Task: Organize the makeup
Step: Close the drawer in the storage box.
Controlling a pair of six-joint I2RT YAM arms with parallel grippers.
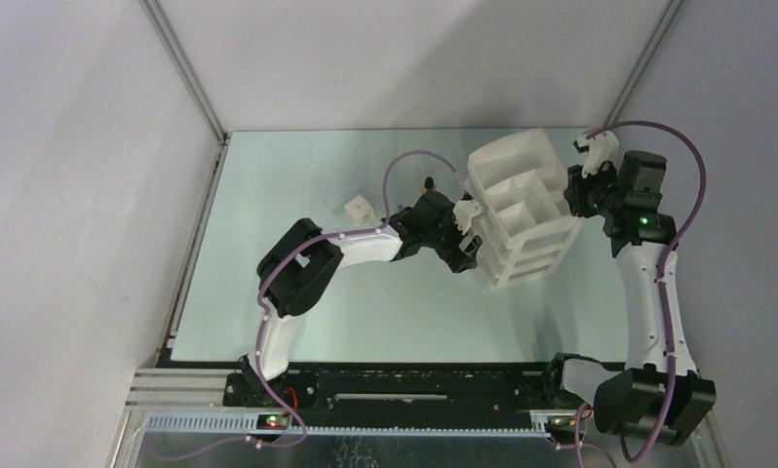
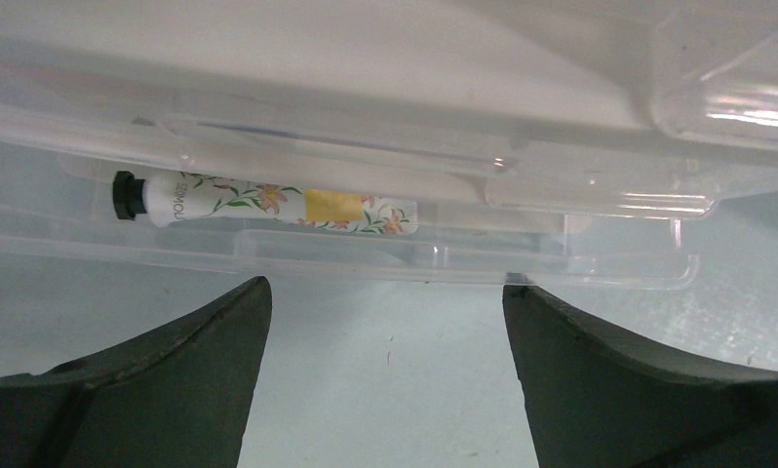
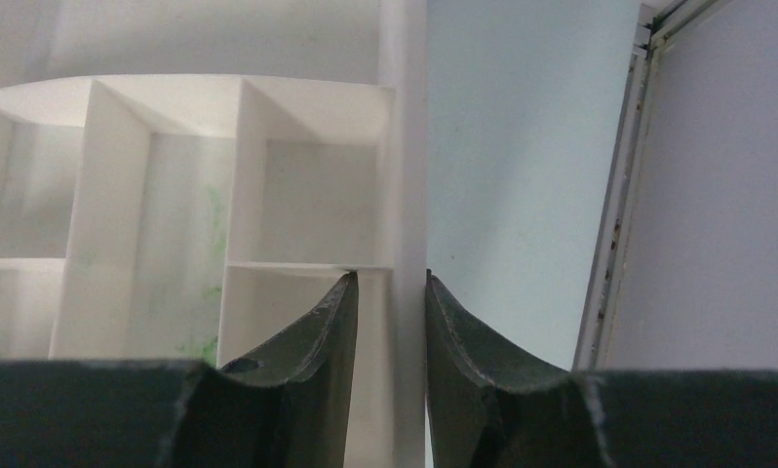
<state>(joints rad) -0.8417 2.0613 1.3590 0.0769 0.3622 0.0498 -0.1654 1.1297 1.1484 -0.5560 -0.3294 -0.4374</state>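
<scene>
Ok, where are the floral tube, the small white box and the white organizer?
floral tube (image 2: pixel 268 203): left wrist view, middle of its printed body.
small white box (image 1: pixel 359 208): top view, its upper face.
white organizer (image 1: pixel 522 207): top view, the compartment walls near its centre.

Robotics lab cell, plain grey walls (image 1: pixel 63 195), aluminium frame posts (image 1: pixel 185 70) at the upper corners, pale green tabletop (image 1: pixel 297 302), left arm (image 1: pixel 366 244) and right arm (image 1: pixel 648 292) bolted to a black rail (image 1: pixel 414 395) at bottom.
</scene>
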